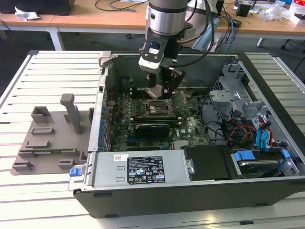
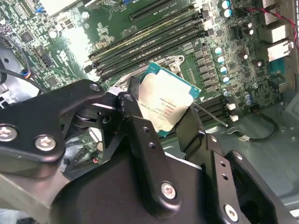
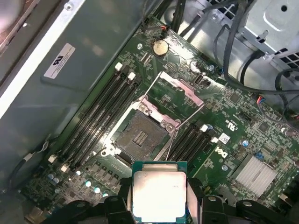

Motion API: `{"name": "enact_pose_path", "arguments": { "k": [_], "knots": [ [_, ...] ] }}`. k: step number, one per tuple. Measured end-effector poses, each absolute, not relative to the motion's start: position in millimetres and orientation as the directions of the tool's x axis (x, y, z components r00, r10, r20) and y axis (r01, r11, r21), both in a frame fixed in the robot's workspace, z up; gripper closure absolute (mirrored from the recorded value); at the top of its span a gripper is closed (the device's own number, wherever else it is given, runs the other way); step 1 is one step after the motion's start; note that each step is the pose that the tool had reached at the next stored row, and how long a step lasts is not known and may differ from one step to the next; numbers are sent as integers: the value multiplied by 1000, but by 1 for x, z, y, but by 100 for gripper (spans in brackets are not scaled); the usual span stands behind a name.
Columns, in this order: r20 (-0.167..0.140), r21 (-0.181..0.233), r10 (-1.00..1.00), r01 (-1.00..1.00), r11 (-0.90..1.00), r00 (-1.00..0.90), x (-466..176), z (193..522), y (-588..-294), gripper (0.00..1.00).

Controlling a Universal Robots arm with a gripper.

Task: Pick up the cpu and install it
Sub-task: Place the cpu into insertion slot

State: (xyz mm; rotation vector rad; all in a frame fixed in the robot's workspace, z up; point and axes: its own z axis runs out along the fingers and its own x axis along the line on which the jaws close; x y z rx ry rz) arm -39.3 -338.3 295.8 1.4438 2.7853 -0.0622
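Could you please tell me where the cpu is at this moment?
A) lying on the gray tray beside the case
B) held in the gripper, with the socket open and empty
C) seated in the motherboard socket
B: in the first wrist view the gripper clamps the cpu by its edges, and the socket lies bare.

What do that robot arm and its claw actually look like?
The arm is a silver-grey cylinder with black cables alongside and a white box with a blue patch at the wrist. The gripper is black, jointed links with silver screws.
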Motion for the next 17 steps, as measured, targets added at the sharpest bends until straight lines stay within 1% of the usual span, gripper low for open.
{"name": "enact_pose_path", "arguments": {
  "k": [17],
  "knots": [
    [-22,-33,896,896,442,-443,-39,295,-338,45]
  ]
}}
